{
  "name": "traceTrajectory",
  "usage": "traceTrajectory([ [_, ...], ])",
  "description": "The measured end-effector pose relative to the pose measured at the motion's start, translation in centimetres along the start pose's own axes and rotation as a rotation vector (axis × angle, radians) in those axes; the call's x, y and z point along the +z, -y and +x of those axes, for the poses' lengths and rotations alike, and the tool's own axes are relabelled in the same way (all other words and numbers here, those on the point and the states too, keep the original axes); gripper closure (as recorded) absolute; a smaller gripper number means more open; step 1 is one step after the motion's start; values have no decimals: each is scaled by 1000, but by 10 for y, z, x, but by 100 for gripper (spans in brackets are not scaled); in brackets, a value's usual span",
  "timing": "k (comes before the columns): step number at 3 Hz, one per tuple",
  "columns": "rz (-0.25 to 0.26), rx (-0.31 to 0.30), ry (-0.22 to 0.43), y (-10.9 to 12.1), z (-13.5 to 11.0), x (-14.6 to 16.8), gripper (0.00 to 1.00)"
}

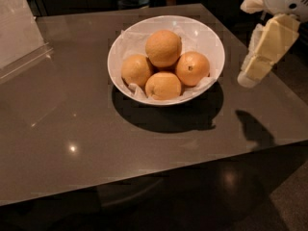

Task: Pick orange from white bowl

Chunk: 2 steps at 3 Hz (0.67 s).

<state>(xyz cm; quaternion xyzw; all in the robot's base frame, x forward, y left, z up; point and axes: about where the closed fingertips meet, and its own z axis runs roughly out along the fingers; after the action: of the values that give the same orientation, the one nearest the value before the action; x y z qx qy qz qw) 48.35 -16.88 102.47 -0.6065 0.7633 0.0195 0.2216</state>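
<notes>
The white bowl (207, 37), lined with crumpled white paper, stands on the dark table and holds several oranges. The orange (163, 48), the largest one, rests on top at the back of the pile. A deeper-orange one with a dark stem dot (192, 68) lies to its right, and two smaller pale ones (136, 70) (163, 86) lie to the left and front. My gripper (250, 73) hangs at the right of the frame, to the right of the bowl and above the table's right edge, apart from the bowl and the oranges.
The dark glossy table (72, 129) extends left and to the front of the bowl. A clear acrylic stand (19, 37) sits at the far left. The gripper's shadow (255, 129) falls near the table's right edge.
</notes>
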Motion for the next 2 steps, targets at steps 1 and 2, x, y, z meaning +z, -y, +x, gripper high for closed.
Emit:
traceTrajectory([
  [1, -61, -53, 46, 20, -26, 26, 0],
  [2, -124, -69, 57, 33, -43, 58, 0],
])
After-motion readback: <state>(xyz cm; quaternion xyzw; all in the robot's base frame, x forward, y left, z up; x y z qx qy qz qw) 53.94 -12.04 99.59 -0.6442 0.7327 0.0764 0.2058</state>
